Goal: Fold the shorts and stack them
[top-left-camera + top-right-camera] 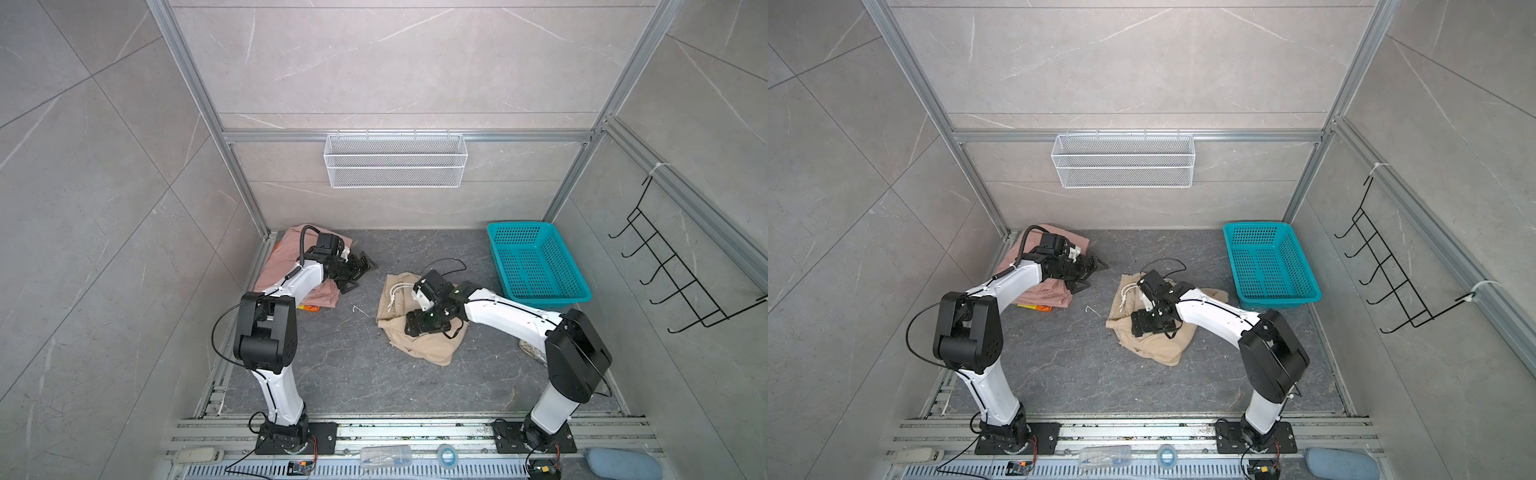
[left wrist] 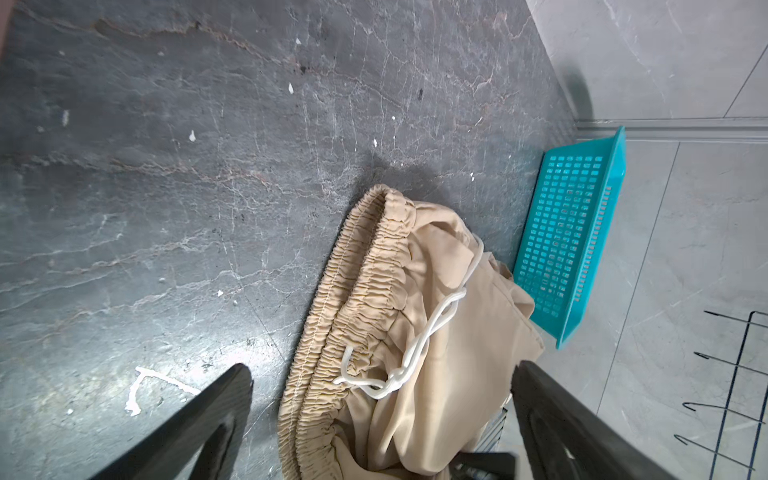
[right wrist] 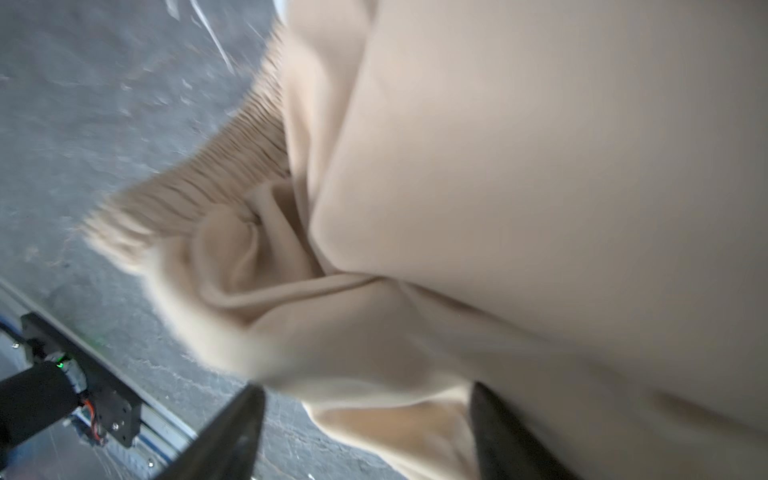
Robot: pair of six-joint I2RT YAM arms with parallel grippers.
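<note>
Dark veined stone table (image 1: pixel 345 374), grey tiled walls. The beige shorts (image 1: pixel 424 347) lie rumpled mid-table, slightly right, waistband (image 2: pixel 357 286) to the left, not yet folded. The right gripper (image 3: pixel 368 386) sits low on them, jaws spread, pinching nothing. The left gripper (image 1: pixel 362 274), jaws wide, hangs over bare table beside the pink shorts (image 1: pixel 282 257) at far left; a sliver of striped shorts (image 1: pixel 309 308) shows at their near edge. Best to flatten first: take both waistband corners, pull taut, then fold. The thin matte cloth bunches easily, the elastic is ribbed, and the loose white drawstring (image 2: pixel 419 349) may snag. The basket (image 1: pixel 548 297), rigid perforated teal plastic, stands far right.
</note>
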